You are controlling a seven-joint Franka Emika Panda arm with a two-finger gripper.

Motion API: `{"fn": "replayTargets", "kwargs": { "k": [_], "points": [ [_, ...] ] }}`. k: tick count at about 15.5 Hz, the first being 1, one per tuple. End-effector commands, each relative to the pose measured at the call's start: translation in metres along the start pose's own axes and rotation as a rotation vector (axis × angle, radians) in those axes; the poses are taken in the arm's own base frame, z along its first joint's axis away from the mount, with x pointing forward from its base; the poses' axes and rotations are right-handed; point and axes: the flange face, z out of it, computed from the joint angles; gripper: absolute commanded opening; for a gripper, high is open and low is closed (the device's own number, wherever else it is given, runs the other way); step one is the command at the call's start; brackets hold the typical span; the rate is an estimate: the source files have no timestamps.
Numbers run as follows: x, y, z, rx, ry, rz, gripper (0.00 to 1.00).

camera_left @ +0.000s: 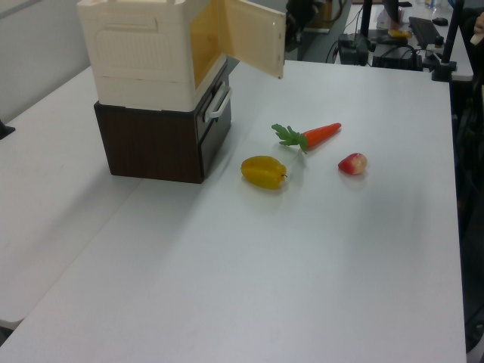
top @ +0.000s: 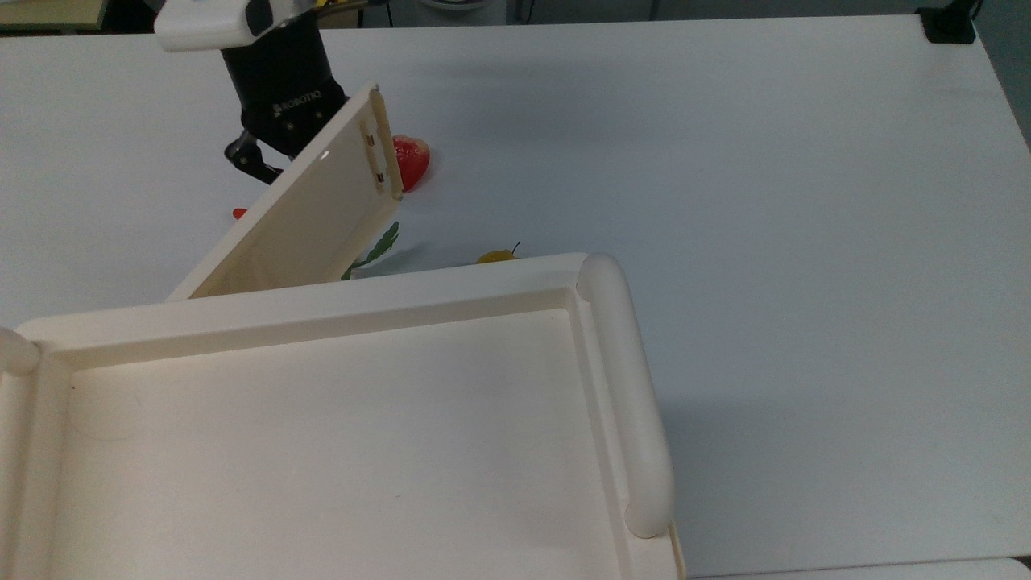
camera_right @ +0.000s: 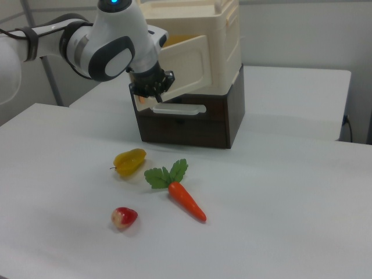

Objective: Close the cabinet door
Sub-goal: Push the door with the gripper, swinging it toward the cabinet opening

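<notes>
The hand [top: 256, 157], its fingers shut, pressed behind the half-open cabinet door [top: 310, 217], placed to swing it shut.

A toy carrot [camera_right: 186, 199] with green leaves is lying on the white table [camera_right: 279, 221]. A yellow starfruit [camera_right: 129, 160] is sitting near it, toward the right view's left. A red, strawberry-like fruit [camera_right: 124, 217] is resting nearer the camera. A dark brown drawer unit [camera_right: 192, 121] is standing behind them.
</notes>
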Motion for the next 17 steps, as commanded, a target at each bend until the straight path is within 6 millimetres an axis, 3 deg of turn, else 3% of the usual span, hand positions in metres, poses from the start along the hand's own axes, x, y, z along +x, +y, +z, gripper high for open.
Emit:
{"fn": "replayTargets", "kwargs": {
  "k": [1,7,11,14,17],
  "points": [
    [0.039,-0.011,0.013,-0.050,0.064,0.102,0.00],
    [0.072,-0.036,0.050,-0.115,0.165,0.215,0.00],
    [0.095,-0.044,0.050,-0.127,0.231,0.341,0.00],
    [0.099,-0.042,0.047,-0.163,0.288,0.375,0.00],
    [0.102,-0.041,0.059,-0.220,0.359,0.394,0.00]
  ]
}}
